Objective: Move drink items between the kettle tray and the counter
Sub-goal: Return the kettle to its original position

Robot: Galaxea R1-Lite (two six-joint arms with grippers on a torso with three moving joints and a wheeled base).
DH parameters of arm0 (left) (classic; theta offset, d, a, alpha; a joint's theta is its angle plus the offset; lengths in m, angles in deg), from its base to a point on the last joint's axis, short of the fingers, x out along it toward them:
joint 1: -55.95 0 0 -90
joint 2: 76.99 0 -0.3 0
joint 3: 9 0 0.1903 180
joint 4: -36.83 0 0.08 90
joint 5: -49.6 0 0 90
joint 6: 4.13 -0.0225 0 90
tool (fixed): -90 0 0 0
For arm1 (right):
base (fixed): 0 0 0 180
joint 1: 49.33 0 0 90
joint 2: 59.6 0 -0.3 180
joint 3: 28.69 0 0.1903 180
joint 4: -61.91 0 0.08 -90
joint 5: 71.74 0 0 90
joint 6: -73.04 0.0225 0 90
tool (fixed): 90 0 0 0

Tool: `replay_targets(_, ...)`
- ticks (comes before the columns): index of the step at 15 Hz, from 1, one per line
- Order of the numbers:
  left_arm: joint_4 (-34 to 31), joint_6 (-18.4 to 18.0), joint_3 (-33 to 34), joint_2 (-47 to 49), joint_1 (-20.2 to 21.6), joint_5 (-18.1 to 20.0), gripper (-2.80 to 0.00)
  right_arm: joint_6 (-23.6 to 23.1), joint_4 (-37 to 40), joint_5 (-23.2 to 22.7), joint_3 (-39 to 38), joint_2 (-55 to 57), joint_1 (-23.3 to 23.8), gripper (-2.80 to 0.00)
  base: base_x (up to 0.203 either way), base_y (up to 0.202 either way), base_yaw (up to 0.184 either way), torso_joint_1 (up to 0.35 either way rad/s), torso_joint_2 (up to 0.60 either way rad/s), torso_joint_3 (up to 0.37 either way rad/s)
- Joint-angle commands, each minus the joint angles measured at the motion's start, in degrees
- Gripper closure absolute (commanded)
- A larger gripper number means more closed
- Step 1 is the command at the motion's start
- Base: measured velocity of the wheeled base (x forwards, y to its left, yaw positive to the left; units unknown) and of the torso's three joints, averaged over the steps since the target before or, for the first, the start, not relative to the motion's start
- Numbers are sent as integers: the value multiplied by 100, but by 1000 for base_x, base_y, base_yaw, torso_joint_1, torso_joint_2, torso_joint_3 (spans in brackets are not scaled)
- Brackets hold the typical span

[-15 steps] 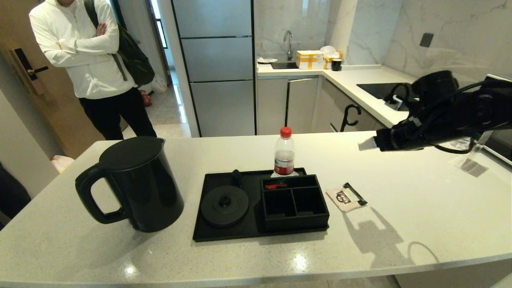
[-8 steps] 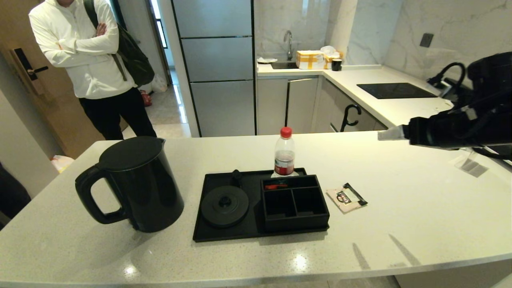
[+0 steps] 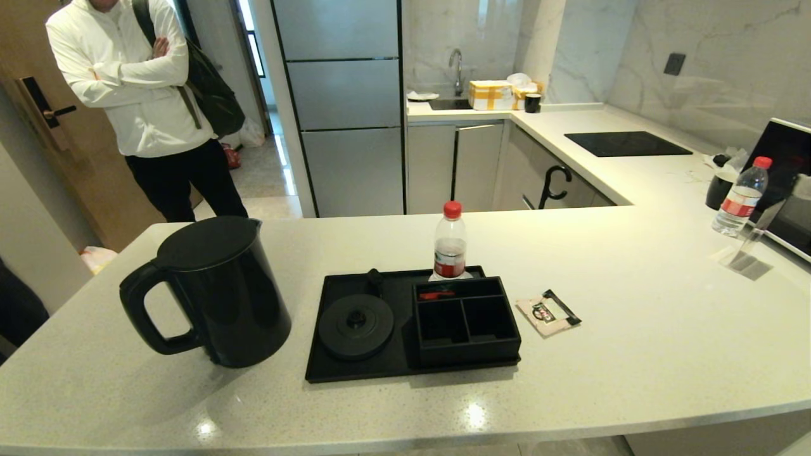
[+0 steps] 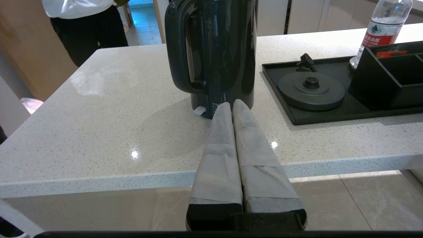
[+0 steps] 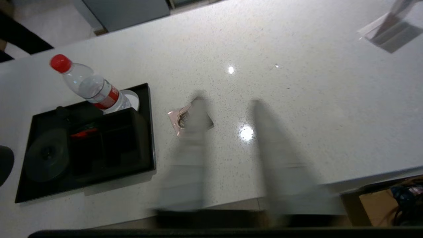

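Two spread fingers of the right gripper (image 5: 224, 102) are above the counter, the left one partly hiding the sachet (image 5: 190, 117); flat on the surface (image 5: 297, 66), it could slide away.

Kettle (image 3: 212, 291) left of tray (image 3: 355, 373)

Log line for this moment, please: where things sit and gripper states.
kettle: on counter, off tray | sachet: on counter | left gripper: shut, empty | right gripper: open, above counter

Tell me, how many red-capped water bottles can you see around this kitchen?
2. One bottle stands at the black tray's back edge; the other bottle stands far right on the counter. More may be hidden.
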Motion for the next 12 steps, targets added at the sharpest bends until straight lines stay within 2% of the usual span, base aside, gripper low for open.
replay_targets(1,4,-1,202,0,0,-1,0,26,64,75,-381,-1271,14,0,0,0,0,0,0,0)
replay_targets(4,-4,-1,202,0,0,-1,0,-39,228,391,-1431,-3114,27,0,0,0,0,0,0,0)
replay_targets(8,5,-1,202,0,0,-1,0,-563,-43,550,-3140,-5884,-148,0,0,0,0,0,0,0)
replay_targets(10,5,-1,202,0,0,-1,0,-776,-796,610,-4186,-6506,-222,0,0,0,0,0,0,0)
replay_targets(12,5,-1,202,0,0,-1,0,-1008,-2281,608,-5671,-6521,-260,0,0,0,0,0,0,0)
